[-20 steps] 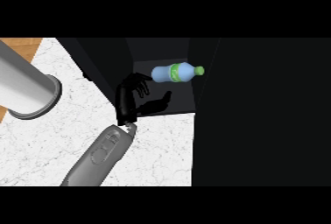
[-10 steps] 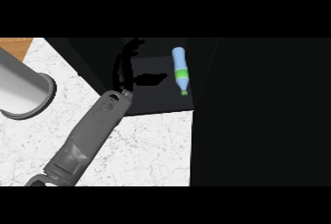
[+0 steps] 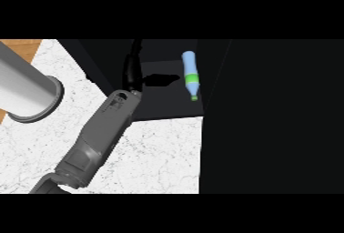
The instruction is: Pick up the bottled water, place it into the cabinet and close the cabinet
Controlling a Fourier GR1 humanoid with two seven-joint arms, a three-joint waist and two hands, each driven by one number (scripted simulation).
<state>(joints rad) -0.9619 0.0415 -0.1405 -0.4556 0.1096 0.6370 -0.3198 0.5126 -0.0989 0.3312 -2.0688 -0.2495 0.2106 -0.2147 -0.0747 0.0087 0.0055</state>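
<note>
We see the pale blue bottled water with a green label band [image 3: 191, 73] lying on its side on the dark floor of the black cabinet [image 3: 168, 107], its long axis running up and down the head view, with the small cap end pointing toward the lower edge. It lies close to the cabinet's dark right wall, and nothing touches it.

One grey forearm [image 3: 101, 134] comes in from the lower left and stretches diagonally across the white marbled tabletop [image 3: 154, 154] into the cabinet opening. At its end we make out a black robot hand [image 3: 132, 73], narrow and seen edge-on against the dark interior, up along the cabinet's left side. It is apart from the bottle, with bare cabinet floor between them, so it holds nothing. Its shape blends into the black around it, and we cannot tell whether it is released or clenched. We also cannot say from this view which arm it belongs to.

At the left edge a second, large grey cylinder with a flared rim [image 3: 27, 91] crosses over the tabletop. A strip of orange-brown wood [image 3: 17, 50] shows in the upper left corner.
</note>
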